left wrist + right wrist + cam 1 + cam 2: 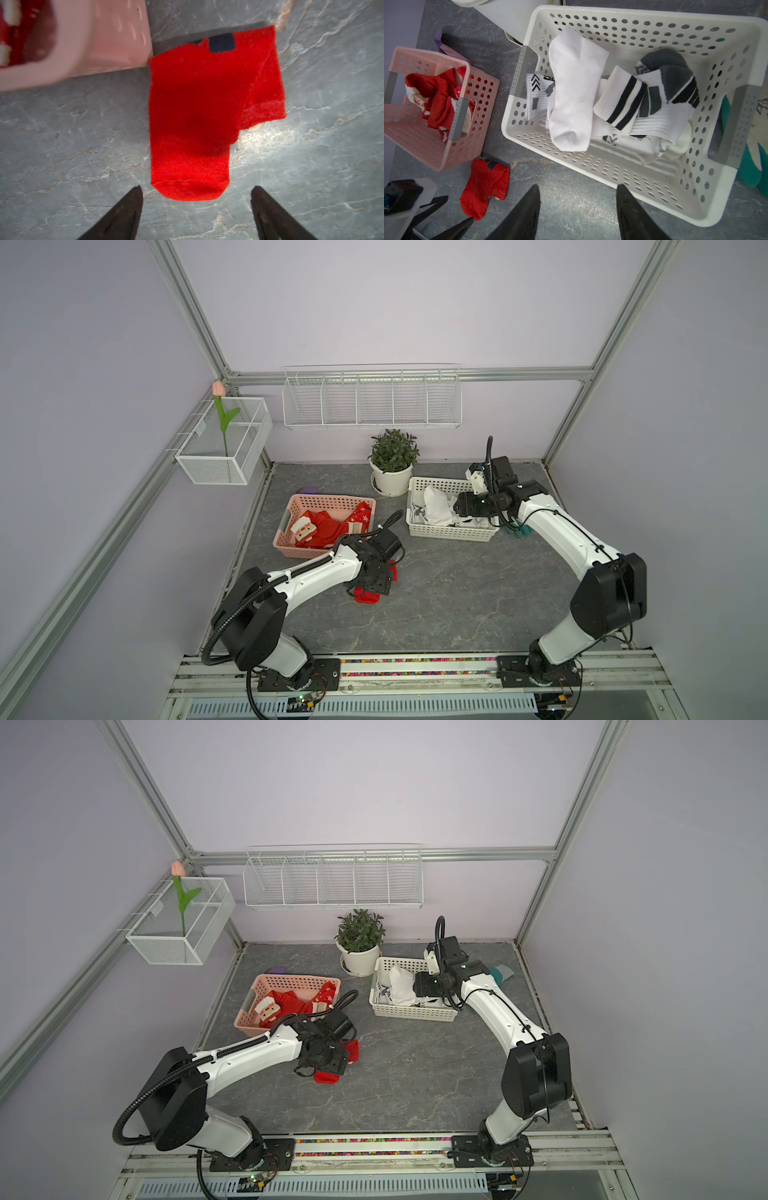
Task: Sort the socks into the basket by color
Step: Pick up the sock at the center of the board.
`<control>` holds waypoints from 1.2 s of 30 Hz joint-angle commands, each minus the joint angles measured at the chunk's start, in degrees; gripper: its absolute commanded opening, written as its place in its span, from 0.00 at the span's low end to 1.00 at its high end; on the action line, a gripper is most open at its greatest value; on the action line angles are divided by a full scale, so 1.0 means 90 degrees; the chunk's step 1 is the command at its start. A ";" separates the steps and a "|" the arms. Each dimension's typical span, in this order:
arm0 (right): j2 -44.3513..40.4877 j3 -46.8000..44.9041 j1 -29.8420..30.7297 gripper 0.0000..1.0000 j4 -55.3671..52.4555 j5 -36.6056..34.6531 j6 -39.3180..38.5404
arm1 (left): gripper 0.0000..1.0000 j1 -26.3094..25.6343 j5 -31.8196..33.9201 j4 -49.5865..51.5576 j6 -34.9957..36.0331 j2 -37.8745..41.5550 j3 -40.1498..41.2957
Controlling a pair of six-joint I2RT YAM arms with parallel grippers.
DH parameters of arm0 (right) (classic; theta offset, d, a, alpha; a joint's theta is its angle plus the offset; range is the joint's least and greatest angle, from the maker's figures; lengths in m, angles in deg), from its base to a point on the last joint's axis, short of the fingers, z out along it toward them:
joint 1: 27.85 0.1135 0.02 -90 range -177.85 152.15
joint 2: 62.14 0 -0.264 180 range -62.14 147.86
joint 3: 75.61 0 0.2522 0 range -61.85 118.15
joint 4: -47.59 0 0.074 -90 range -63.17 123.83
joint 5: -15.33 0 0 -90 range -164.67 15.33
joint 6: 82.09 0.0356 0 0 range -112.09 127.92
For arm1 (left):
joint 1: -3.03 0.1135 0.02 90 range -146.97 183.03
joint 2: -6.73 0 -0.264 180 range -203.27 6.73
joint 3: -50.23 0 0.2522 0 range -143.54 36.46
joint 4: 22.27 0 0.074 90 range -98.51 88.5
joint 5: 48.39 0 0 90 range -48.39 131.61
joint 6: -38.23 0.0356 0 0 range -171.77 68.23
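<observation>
Nearest the front rail, the left arm (pixel 316 576) reaches over the grey marbled tabletop (pixel 457 593) with its wrist turned downward. The left fingers (pixel 128 214) stand spread wide apart and hold nothing. The toe of a loose red sock (pixel 197 116) lies flat on the tabletop just ahead of their tips, in line with the gap between them. In both top views the wrist covers most of this sock, and only red edges show around it.

The sock's far end bears a dark patch and lies close against a corner of the pink basket (pixel 328 502). Inside that basket sits a heap of red socks (pixel 332 526), one of them showing a Santa face (pixel 301 529).

Well apart from it, on the right arm's side, stands the white basket (pixel 449 534). It holds the white socks (pixel 573 93) — a plain one draped over several with black and grey stripes (pixel 620 101). The right arm (pixel 561 531) stretches over this basket. The right fingers (pixel 527 214) are parted and empty, above the basket's near wall and touching no sock. A teal-and-white glove (pixel 521 531) lies on the tabletop just beside the basket's outer end.

Farther back, a potted plant (pixel 392 466) stands between the two baskets by the wall, and a small purple thing (pixel 309 490) peeks out behind the pink one. On the back wall hangs a white wire rack (pixel 370 402). On the side wall a mesh box (pixel 224 448) holds an artificial tulip (pixel 219 389).
</observation>
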State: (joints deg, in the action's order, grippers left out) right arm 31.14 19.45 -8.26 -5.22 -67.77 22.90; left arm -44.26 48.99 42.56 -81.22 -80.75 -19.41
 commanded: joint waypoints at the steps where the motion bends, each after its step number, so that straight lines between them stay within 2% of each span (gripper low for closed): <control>1: -0.0206 -0.0128 0.0002 0.61 0.0051 -0.0012 0.0025 | 0.80 -0.0030 -0.0091 -0.0251 -0.0065 -0.0179 0.0092; 12: -0.0178 -0.0120 -0.0001 0.61 0.0100 -0.0004 0.0044 | 0.67 -0.0108 -0.0025 -0.0109 -0.0066 -0.0574 -0.0056; 24: -0.0209 -0.0120 -0.0010 0.61 0.0090 -0.0014 0.0025 | 0.65 -0.0130 -0.0075 -0.0144 -0.0049 -0.0941 -0.0149; 31: -0.0236 -0.0122 -0.0012 0.61 0.0091 -0.0021 0.0025 | 0.64 -0.0139 -0.0374 -0.0472 -0.0017 -0.1235 -0.0062; 36: -0.0238 -0.0117 -0.0027 0.61 0.0081 -0.0044 0.0014 | 0.49 -0.0138 -0.0456 -0.0547 -0.0029 -0.1296 -0.0041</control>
State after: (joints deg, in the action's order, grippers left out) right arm 30.90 19.10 -8.26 -4.85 -67.80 22.90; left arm -45.16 45.01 39.33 -81.11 -90.06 -20.22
